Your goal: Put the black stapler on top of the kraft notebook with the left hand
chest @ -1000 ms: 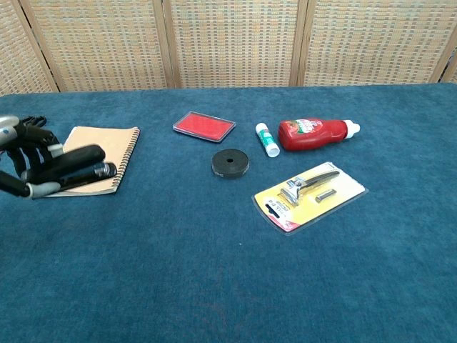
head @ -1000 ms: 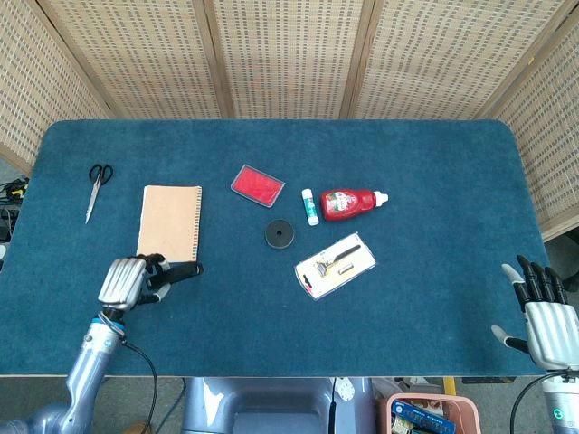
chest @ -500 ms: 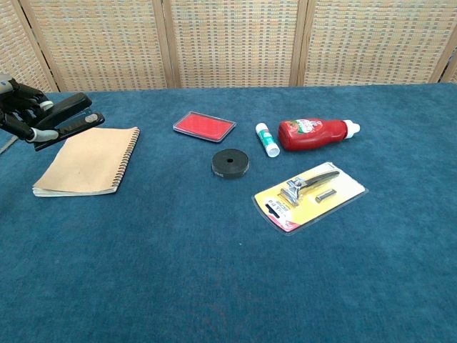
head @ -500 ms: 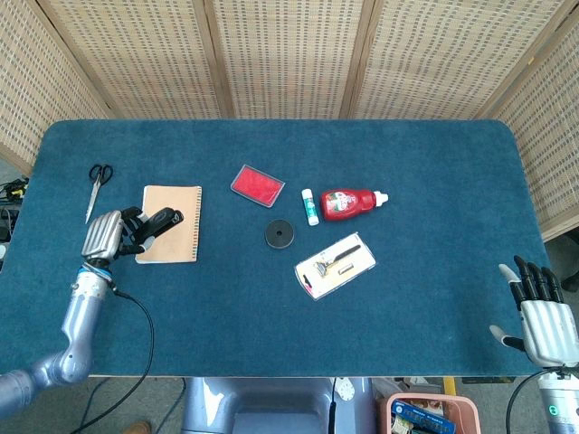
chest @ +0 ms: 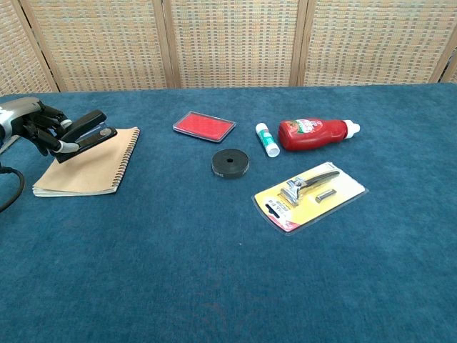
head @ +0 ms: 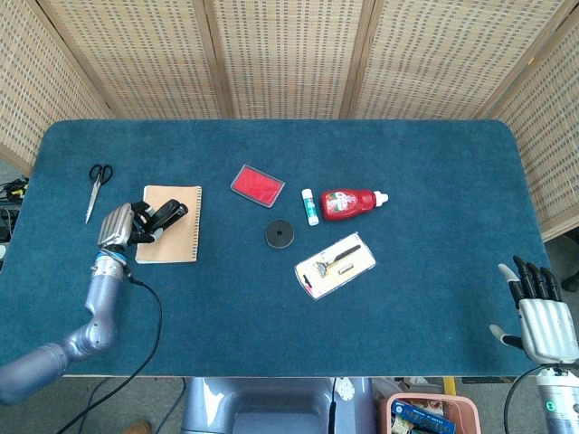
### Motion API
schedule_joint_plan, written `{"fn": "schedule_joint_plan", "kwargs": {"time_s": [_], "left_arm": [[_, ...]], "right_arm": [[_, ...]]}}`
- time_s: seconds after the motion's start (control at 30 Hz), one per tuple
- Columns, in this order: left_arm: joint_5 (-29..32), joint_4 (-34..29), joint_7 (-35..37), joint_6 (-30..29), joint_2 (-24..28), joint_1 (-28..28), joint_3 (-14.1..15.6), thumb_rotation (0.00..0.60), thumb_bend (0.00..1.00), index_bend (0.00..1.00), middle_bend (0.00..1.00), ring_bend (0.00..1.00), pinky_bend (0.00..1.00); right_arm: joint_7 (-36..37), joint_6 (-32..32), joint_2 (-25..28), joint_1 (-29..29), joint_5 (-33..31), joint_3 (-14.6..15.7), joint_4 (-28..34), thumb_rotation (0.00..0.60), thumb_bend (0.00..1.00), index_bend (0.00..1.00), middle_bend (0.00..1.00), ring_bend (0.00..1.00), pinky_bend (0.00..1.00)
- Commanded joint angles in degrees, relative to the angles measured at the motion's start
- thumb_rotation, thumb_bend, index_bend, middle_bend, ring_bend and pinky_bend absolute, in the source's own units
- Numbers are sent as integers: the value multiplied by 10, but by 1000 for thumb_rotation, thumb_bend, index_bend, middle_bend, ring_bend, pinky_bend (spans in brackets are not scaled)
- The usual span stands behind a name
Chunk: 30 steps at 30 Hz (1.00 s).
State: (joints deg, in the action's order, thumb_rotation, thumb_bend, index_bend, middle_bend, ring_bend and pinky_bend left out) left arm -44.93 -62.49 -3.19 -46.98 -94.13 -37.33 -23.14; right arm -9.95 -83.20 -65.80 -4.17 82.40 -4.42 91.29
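Observation:
My left hand (head: 122, 225) (chest: 37, 127) grips the black stapler (head: 166, 218) (chest: 87, 133) by its rear end. The stapler is over the kraft notebook (head: 177, 237) (chest: 89, 168), at its left side, nose pointing right and tilted up. I cannot tell whether the stapler touches the cover. The notebook lies flat on the blue table, spiral binding along its right edge. My right hand (head: 540, 315) hangs at the table's near right corner, fingers spread and holding nothing; the chest view does not show it.
Scissors (head: 96, 187) lie left of the notebook. To its right are a red ink pad (head: 257, 184) (chest: 204, 126), a black tape roll (head: 280, 234) (chest: 230, 162), a glue stick (head: 309, 205) (chest: 267, 138), a red bottle (head: 351, 202) (chest: 314, 133) and a carded razor pack (head: 335, 265) (chest: 309, 195).
My left hand carried the stapler from near the notebook's front edge up and over its left side. The right hand stayed where it was.

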Motion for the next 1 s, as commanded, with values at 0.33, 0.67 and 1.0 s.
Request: {"fn": "schedule_joint_plan", "kwargs": {"time_s": [0.33,0.67,1.0], "left_arm": [[79,43,-34,3,-47,-26,-8,600,23,213,198,229,177],[-16,-137,37,-52,59,40,-5,600,0,0,0,0,0],[-199,-348,4,-231,251,170,60,600,0,0,0,0,0]], "right_arm": [[14,-4,7,2,-1,-1,2,600,0,0,0,0,0],[27,-15,15,6,11,1,10,600,0,0,0,0,0],[33,-27,21,11,28,7,19,600,0,0,0,0,0]]}}
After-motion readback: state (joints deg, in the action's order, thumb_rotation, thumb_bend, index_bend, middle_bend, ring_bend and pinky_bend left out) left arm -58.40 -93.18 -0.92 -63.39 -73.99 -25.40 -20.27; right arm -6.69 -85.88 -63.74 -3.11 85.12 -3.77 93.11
